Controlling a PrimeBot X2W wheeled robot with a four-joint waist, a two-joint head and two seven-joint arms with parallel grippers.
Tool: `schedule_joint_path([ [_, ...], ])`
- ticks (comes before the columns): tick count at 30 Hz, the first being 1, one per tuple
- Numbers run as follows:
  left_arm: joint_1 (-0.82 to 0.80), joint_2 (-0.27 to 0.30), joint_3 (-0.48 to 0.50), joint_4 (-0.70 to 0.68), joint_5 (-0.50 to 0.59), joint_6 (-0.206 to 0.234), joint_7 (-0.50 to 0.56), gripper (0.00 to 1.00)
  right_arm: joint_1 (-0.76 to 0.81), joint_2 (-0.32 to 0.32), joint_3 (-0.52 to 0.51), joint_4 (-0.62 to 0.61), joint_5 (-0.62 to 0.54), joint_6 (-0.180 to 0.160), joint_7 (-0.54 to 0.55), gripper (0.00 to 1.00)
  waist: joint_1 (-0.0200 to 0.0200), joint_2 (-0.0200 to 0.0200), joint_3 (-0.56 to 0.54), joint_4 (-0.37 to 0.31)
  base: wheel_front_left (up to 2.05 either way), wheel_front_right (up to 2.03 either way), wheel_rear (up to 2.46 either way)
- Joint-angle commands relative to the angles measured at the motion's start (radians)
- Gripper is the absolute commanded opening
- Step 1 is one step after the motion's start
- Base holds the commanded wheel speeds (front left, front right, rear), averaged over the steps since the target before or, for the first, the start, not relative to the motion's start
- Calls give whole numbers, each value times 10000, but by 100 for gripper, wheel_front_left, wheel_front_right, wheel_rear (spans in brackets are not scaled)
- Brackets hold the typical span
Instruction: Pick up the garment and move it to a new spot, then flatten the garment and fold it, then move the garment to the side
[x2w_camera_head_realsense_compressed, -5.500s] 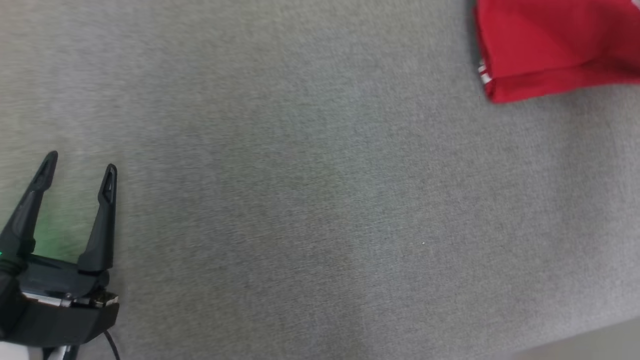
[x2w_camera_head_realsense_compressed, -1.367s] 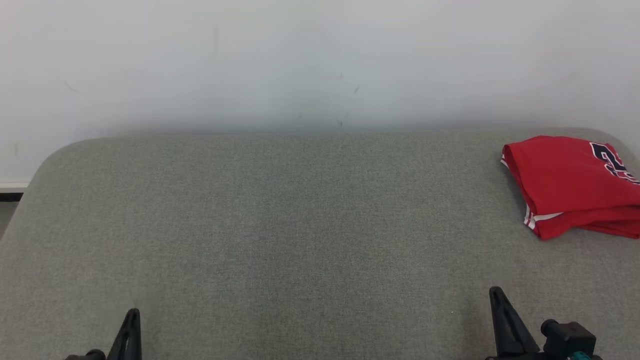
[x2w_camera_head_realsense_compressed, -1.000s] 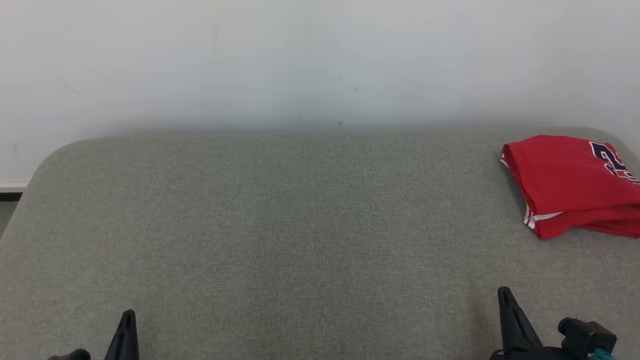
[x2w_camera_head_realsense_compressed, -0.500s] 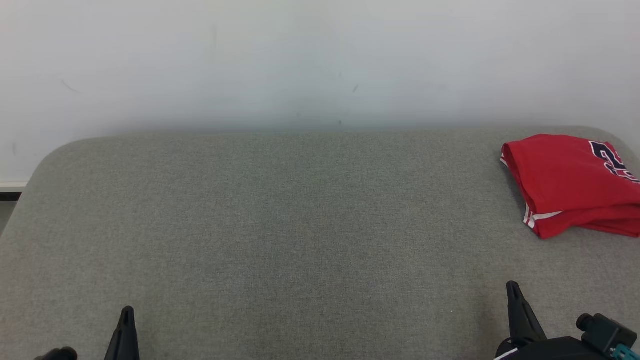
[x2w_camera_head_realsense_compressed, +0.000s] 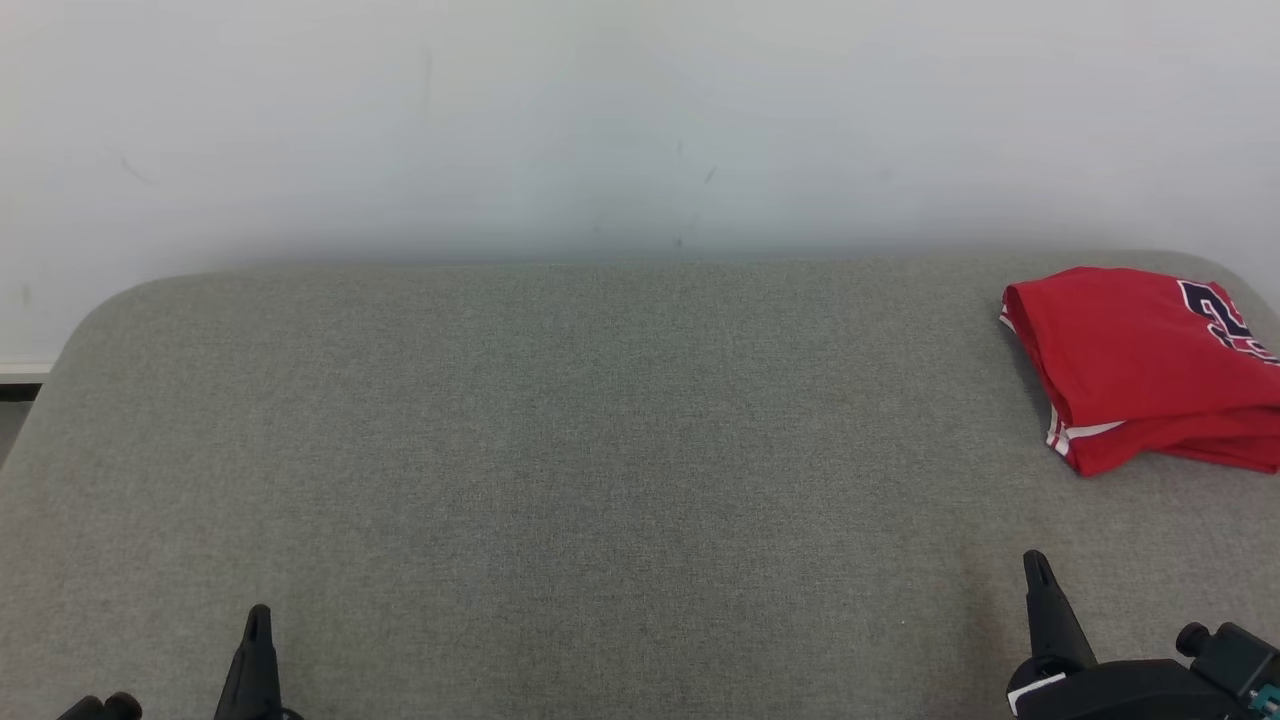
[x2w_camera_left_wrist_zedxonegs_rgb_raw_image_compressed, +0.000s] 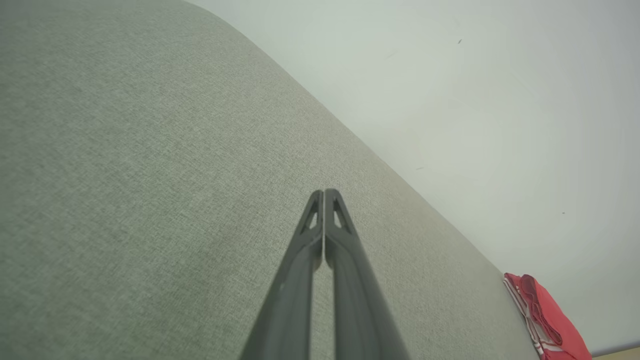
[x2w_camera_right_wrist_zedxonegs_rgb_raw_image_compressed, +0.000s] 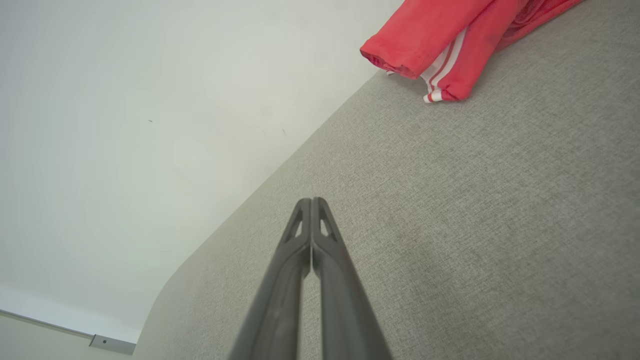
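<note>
I was in a bare indoor room; whether home or lab I could not tell. A wide grey fabric-covered pad (x2w_camera_head_realsense_compressed: 600, 450) stood against a plain white wall (x2w_camera_head_realsense_compressed: 640, 120) with a pale skirting strip (x2w_camera_right_wrist_zedxonegs_rgb_raw_image_compressed: 50, 312), and one folded red garment (x2w_camera_head_realsense_compressed: 1140, 370) lay on it.

One garment (x2w_camera_head_realsense_compressed: 1140, 365), one pad (x2w_camera_head_realsense_compressed: 600, 450), one wall (x2w_camera_head_realsense_compressed: 600, 120) and two grippers are counted.
Of the grippers, one is the left gripper (x2w_camera_left_wrist_zedxonegs_rgb_raw_image_compressed: 324, 192) and one the right gripper (x2w_camera_right_wrist_zedxonegs_rgb_raw_image_compressed: 311, 201); two dark fingers (x2w_camera_left_wrist_zedxonegs_rgb_raw_image_compressed: 300, 280) are counted on each, four in all. The garment is counted as a single red piece, the pad as a single grey one, the wall as one pale face.
</note>
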Motion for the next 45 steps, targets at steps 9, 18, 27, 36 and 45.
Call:
schedule_joint_path([
  [9,-346,-76,125,-191,-1244,-49,313,0,-305,-8,-147,-136,1292,3,272,0,0,0,13,-8,0,0,0],
  [18,-425,-175,185,-222,-2224,-57,584,0,-398,-8,-239,-137,2340,4,492,0,0,0,26,-15,0,0,0],
  [27,-489,-265,241,-251,-3152,-65,827,0,-471,-7,-322,-135,3285,5,682,0,0,0,38,-23,0,0,0],
  [36,-564,-348,287,-283,-3990,-74,1060,0,-541,-7,-398,-132,4180,5,865,0,0,0,51,-31,0,0,0],
  [45,-628,-424,336,-305,-4780,-82,1267,0,-615,-7,-468,-131,4976,6,1037,0,0,0,64,-39,0,0,0],
])
